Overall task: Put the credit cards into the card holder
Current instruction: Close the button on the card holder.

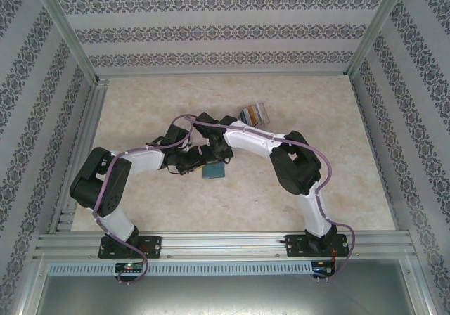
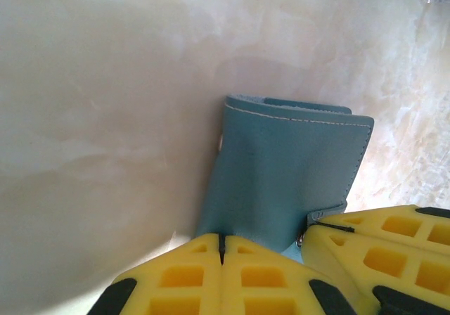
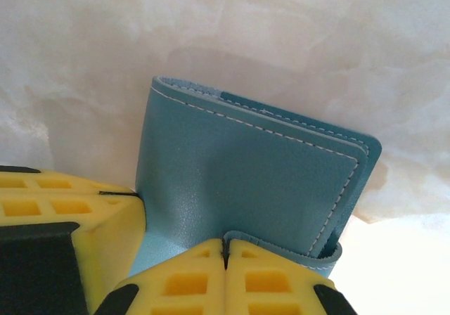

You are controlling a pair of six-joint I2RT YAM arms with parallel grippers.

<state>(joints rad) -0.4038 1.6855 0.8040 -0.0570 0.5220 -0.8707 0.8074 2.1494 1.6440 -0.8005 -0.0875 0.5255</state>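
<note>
I'm sitting with left gripper (image 2: 221,253) and right gripper (image 3: 225,250) both clenched at the card holder (image 1: 213,171) mid-table, credit cards (image 1: 254,112) fanned at its 1 o'clock; it's looking soft, light and floppy, so I'm judging the stitched flap edge the best grab.

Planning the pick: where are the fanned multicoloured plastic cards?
Top view: the fanned cards lie slightly right of centre, just beyond the right arm.

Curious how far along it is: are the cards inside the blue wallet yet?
Out. The credit cards lie fanned on the table, apart from the card holder.
</note>
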